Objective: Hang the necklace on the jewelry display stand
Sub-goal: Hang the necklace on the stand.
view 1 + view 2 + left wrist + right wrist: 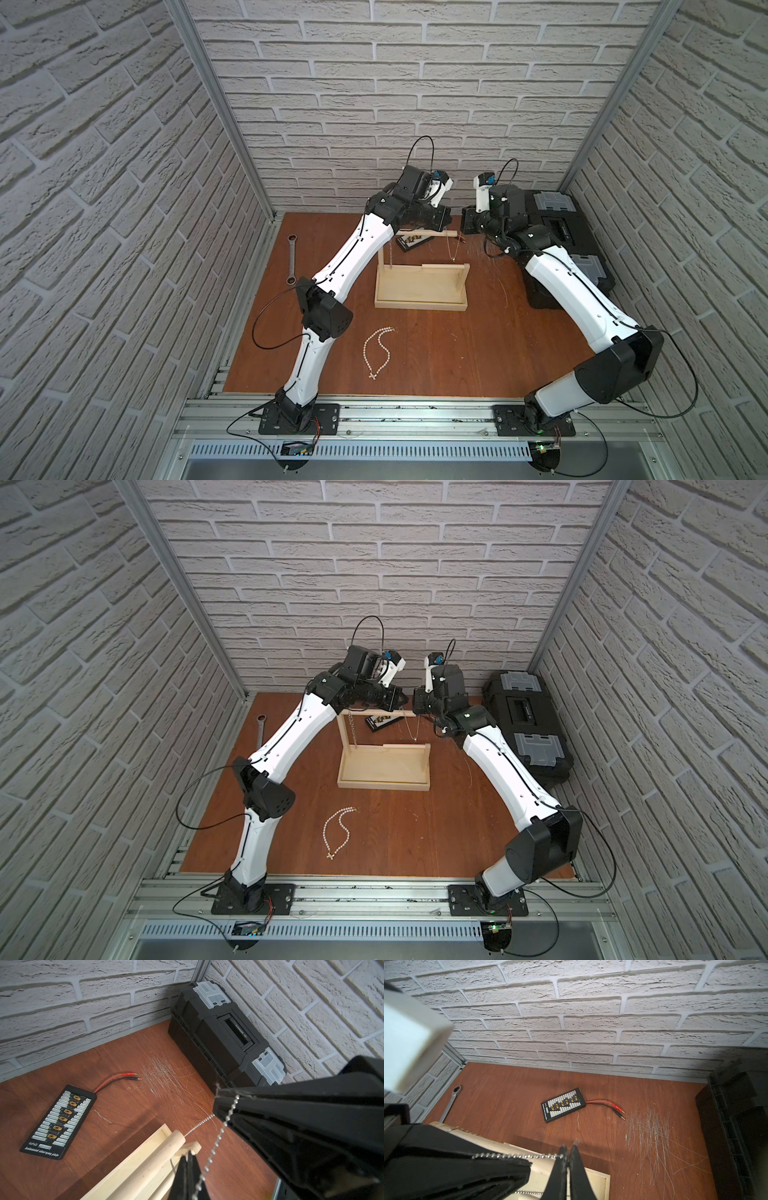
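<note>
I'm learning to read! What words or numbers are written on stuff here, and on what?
"balanced charging plate": on the black charging board, at one short end.
Small logo beside those words on that board: too blurred to read.
Tiny white print on the toolbox handle: too small to read.
No other writing shows.

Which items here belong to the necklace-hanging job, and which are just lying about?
In the job:
- silver chain, pinched in the right claw
- left claw, holding its other end
- jewelry display stand

Lying about:
- pearl necklace, untouched
- wrench
- charging board
- black toolbox
</note>
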Action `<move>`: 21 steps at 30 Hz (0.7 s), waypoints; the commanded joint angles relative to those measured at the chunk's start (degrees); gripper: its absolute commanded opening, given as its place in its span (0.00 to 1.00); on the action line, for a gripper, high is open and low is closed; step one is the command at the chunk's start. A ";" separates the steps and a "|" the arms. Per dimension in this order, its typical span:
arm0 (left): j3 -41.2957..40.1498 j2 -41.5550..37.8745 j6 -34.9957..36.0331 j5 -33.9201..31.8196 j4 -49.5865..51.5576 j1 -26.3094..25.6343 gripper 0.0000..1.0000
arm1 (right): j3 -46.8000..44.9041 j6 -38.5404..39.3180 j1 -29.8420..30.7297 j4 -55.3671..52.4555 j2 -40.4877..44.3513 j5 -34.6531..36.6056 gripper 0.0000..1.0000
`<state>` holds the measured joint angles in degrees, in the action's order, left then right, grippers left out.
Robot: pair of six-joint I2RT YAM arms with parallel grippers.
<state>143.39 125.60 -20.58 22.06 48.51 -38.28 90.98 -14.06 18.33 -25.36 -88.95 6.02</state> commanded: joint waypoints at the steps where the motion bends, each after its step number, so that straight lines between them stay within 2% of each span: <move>1: 1.90 1.05 -1.35 1.15 -3.95 0.31 0.00 | 0.58 1.27 -0.81 2.85 -1.34 -0.08 0.08; 11: 1.93 0.98 -1.42 -0.39 -2.96 0.70 0.00 | 5.06 2.45 -1.01 2.90 -7.07 -1.86 0.08; 14: 1.48 -0.17 -1.20 -1.37 -1.85 1.19 0.00 | 7.20 2.68 -0.93 1.81 -8.54 -5.11 0.07; 21: -7.78 -6.36 -0.69 -4.48 -3.51 1.78 0.00 | 8.41 0.89 -0.02 1.81 -10.56 -10.92 0.06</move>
<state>138.80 123.92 -21.67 19.42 47.35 -37.04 97.71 -12.88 17.87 -24.84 -98.41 -1.67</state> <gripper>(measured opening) 0.054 0.071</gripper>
